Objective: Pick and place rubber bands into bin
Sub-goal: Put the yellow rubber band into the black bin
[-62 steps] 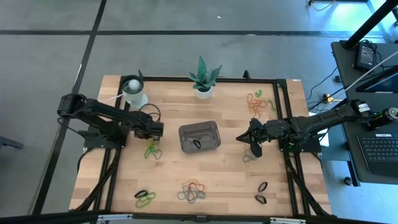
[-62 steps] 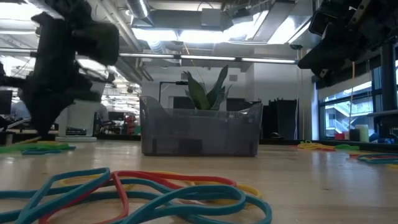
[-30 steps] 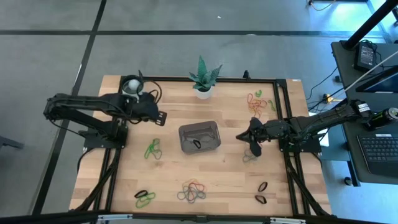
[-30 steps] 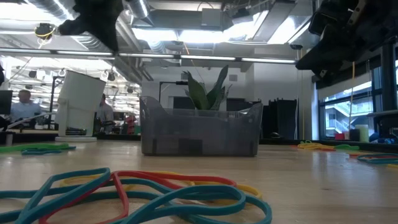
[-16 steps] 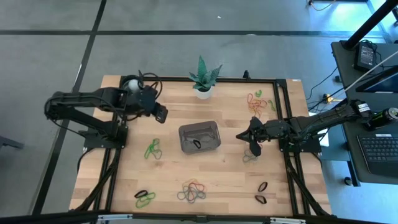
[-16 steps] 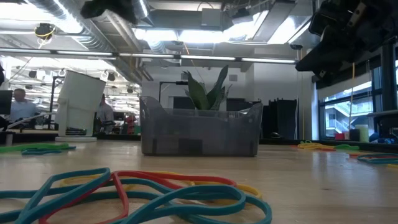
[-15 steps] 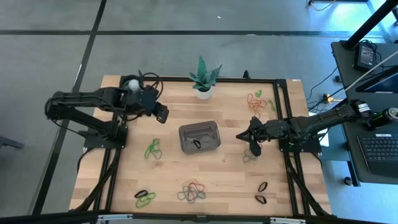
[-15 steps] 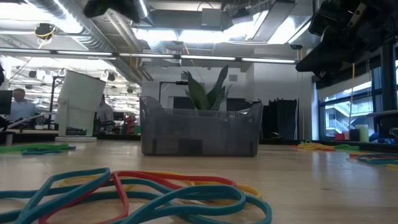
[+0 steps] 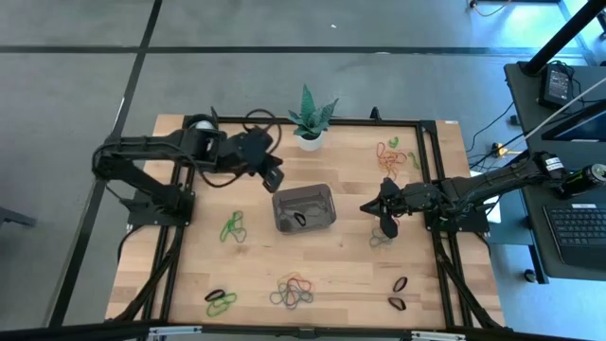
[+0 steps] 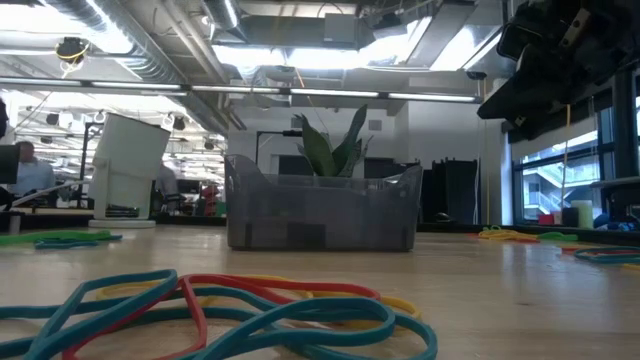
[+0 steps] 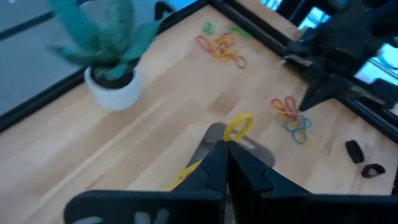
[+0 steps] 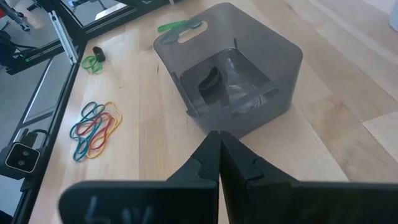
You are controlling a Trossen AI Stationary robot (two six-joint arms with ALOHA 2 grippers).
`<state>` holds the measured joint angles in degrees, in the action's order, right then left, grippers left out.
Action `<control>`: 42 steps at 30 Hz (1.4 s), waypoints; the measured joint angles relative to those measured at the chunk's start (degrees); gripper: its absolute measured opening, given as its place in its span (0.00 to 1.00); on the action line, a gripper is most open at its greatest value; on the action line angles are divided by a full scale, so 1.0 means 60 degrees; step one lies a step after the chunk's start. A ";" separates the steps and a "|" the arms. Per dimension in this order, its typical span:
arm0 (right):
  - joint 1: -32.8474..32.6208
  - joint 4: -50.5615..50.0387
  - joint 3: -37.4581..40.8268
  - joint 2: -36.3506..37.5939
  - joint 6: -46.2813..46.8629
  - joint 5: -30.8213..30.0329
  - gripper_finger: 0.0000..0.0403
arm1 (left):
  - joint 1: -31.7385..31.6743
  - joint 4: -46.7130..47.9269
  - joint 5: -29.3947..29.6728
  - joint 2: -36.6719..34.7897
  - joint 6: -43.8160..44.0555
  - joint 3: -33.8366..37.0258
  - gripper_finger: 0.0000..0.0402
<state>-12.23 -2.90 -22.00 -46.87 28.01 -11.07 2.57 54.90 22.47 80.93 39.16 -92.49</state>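
The rubber bands are lying in loose clusters around the wooden table: a green cluster left of the bin, a mixed red, green and orange cluster at the near edge, an orange and red cluster at the far right, and black loops at the near right. The bin is sitting at the table's centre, just in front of the potted plant, with one dark band lying inside it.

My left gripper is hovering just beside the bin's far-left corner, its fingers pressed together and pinching a yellow rubber band, which is dangling past the fingertips. My right gripper is hanging to the right of the bin, its fingers together and holding nothing, pointing toward the bin's wall. A white lamp is standing at the far left corner.
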 joint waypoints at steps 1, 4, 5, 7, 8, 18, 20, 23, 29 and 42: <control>0.0000 0.0000 0.0000 0.0000 0.0000 0.0001 0.01 | 0.0069 0.0010 -0.0001 0.0175 -0.0087 -0.0174 0.00; 0.0000 -0.0004 0.0000 0.0000 0.0000 0.0001 0.01 | 0.0230 -0.0005 0.0002 0.0696 -0.0335 -0.0573 0.00; 0.0000 -0.0002 0.0000 0.0000 0.0000 0.0001 0.01 | 0.0281 0.0012 -0.0001 0.0829 -0.0395 -0.0615 0.00; 0.0000 -0.0007 0.0000 0.0000 0.0000 0.0012 0.01 | 0.0375 0.0022 -0.0002 0.1102 -0.0413 -0.0638 0.00; 0.0000 -0.0007 0.0000 0.0000 0.0000 0.0022 0.01 | 0.0395 0.0061 -0.0009 0.1252 -0.0409 -0.0638 0.00; 0.0000 -0.0011 0.0000 0.0000 0.0000 0.0026 0.01 | 0.0510 0.0094 -0.0842 0.3082 -0.0407 -0.0634 0.00; -0.0002 -0.0011 0.0000 0.0000 0.0000 0.0026 0.01 | 0.0506 0.0088 -0.1027 0.3501 -0.0405 -0.0634 0.00; 0.0000 -0.0028 0.0000 0.0000 0.0000 0.0026 0.01 | 0.0506 0.0070 -0.1397 0.4116 -0.0305 -0.0634 0.00; 0.0000 -0.0220 0.0004 0.0000 0.0000 0.0026 0.01 | 0.0503 0.0061 -0.2052 0.5166 -0.0137 -0.0630 0.00; -0.0004 -0.0553 0.0004 0.0003 0.0000 0.0110 0.01 | 0.0481 0.0000 -0.2371 0.6247 0.0877 -0.0630 0.01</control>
<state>-12.25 -6.21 -21.98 -46.86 28.01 -10.41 5.45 54.90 8.24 118.41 44.43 -96.27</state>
